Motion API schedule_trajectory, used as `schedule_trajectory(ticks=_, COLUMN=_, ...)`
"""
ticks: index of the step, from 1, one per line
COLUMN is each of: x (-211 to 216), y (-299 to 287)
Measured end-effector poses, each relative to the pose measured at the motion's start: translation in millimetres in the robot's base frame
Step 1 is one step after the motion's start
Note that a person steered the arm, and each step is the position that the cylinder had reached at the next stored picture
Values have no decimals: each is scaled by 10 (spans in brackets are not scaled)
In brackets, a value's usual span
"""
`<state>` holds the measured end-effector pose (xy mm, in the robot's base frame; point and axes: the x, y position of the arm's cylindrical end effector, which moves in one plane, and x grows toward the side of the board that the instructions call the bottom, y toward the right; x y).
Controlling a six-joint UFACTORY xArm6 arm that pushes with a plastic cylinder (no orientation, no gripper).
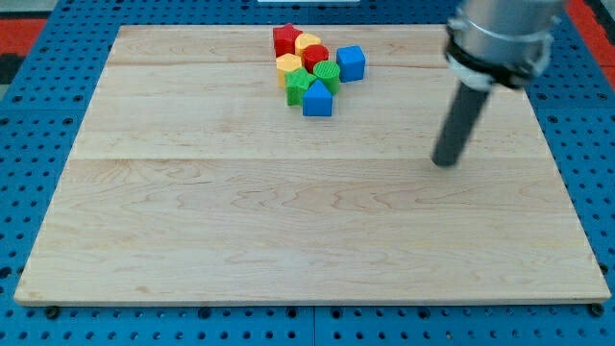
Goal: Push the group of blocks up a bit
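I have no fingers on this rig, so nothing is released or grasped: only my tip (pixel 446 161), moving over the bench (pixel 288 221). The cluster sits well apart from it, toward the view's top left: red block (pixel 284 39), yellow block (pixel 308 44), red cylinder (pixel 317 56), blue cube (pixel 351 62), a second yellow block (pixel 288 66), green block (pixel 327 73), green star-like block (pixel 299 86), though its shape is hard to read, and blue house-shaped block (pixel 317 99). They look light, rigid and free-sliding, so they may scatter. I judge the best contact is low on the blue house-shaped block, centred under the group.
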<state>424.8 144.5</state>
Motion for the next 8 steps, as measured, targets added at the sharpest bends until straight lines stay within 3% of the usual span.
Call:
schedule_trajectory(ticks=1, x=-526, y=-659)
schedule_trajectory(ticks=3, x=-660, y=-1563)
schedule_trajectory(ticks=4, x=-682, y=-1748)
schedule_trajectory(ticks=6, x=-1362, y=-2097)
schedule_trajectory(ticks=7, x=-1250, y=-2170)
schedule_trajectory(ticks=8, x=-1223, y=-2794)
